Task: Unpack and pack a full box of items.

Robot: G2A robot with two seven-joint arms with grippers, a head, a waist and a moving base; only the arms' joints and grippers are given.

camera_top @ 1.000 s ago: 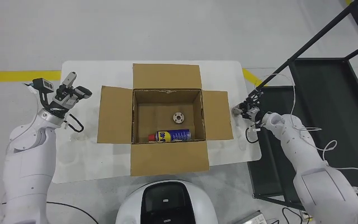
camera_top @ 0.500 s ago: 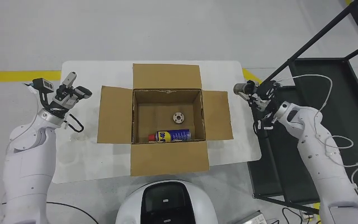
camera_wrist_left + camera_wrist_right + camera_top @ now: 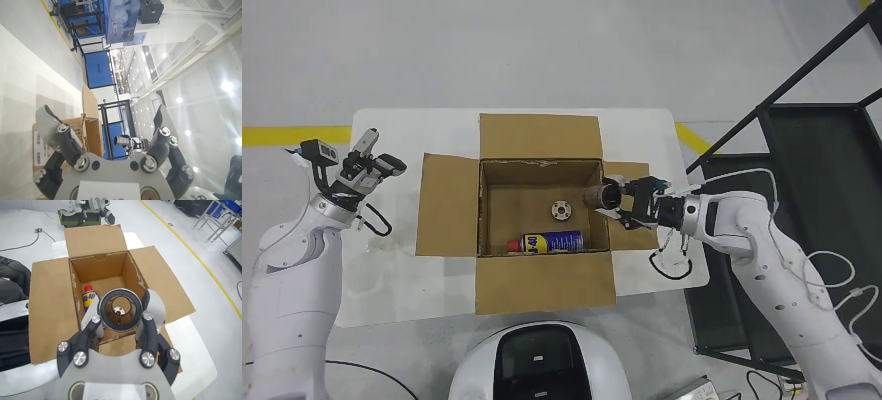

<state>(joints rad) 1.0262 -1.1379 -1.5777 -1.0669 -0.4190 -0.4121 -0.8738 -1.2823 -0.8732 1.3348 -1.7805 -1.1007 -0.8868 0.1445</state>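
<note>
Though possibly metal, ribbed cylinder (image 3: 120, 310) in right end effector (image 3: 122, 303) above cardboard box (image 3: 98, 270) — left end effector (image 3: 103, 111) wide.

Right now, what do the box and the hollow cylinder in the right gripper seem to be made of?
Box: brown corrugated cardboard, matte; fluting shows along the torn edges.
Hollow cylinder: probably metal, dark matte rim with a bright shiny edge; coating unclear.
</note>
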